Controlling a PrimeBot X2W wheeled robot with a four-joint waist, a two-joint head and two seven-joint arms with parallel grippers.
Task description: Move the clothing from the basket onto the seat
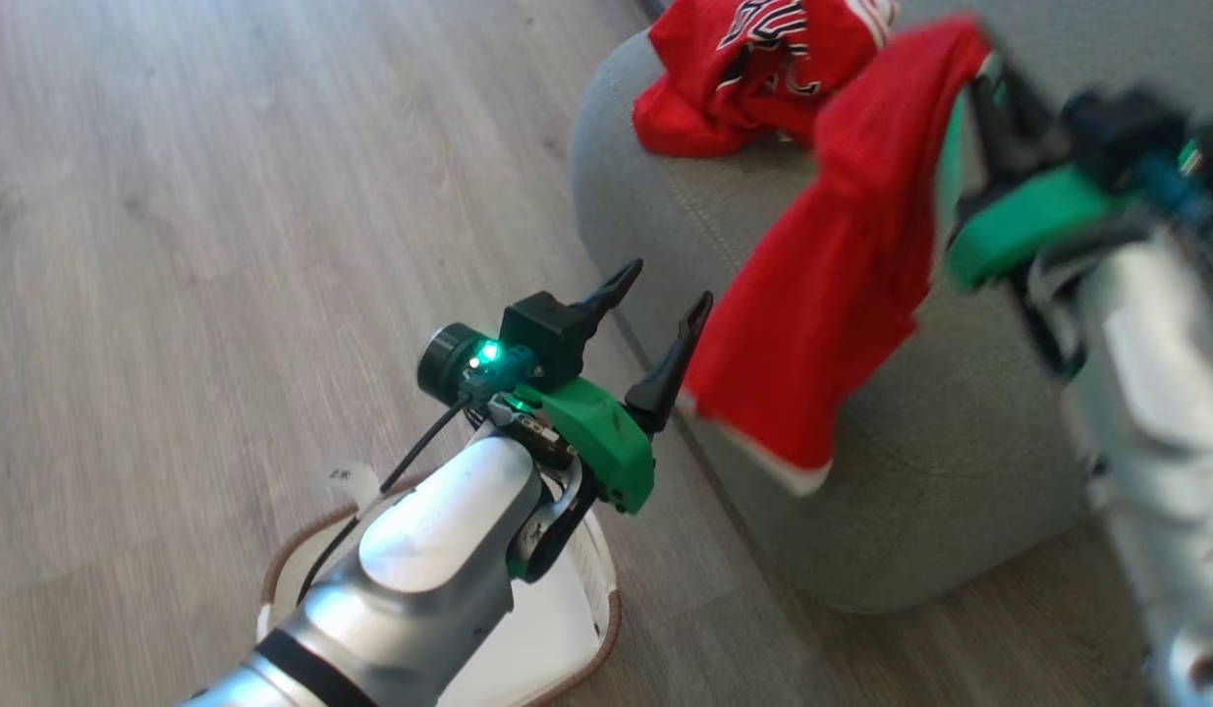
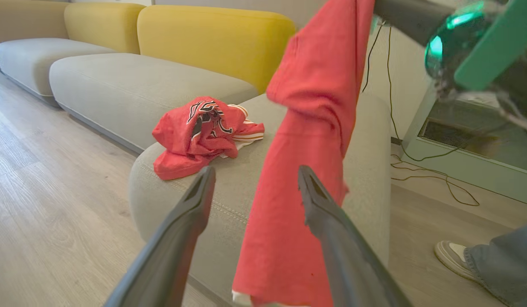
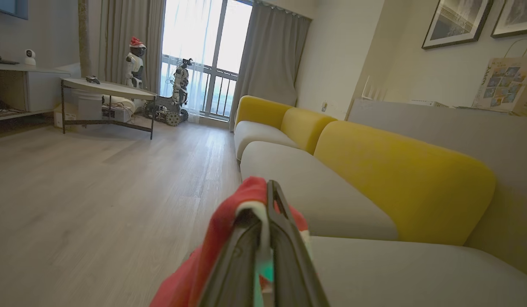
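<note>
A red garment with black-and-white lettering (image 1: 753,69) (image 2: 199,134) lies crumpled on the grey seat (image 1: 920,462) (image 2: 242,187). A second red garment (image 1: 842,265) (image 2: 306,140) hangs down over the seat's front, its white-edged hem well above the floor. My right gripper (image 1: 989,98) (image 3: 267,204) is shut on its top edge above the seat. My left gripper (image 1: 670,285) (image 2: 254,179) stands open just left of the hanging cloth, with nothing between its fingers. The cream basket (image 1: 586,628) with a brown rim sits on the floor under my left forearm, mostly hidden.
Wooden floor (image 1: 223,196) spreads to the left. Yellow-backed sofa sections (image 2: 212,38) (image 3: 395,187) run beyond the seat. A person's shoe and trouser leg (image 2: 481,260) stand at the right by loose cables (image 2: 434,170). A table (image 3: 105,91) and small robots stand far off.
</note>
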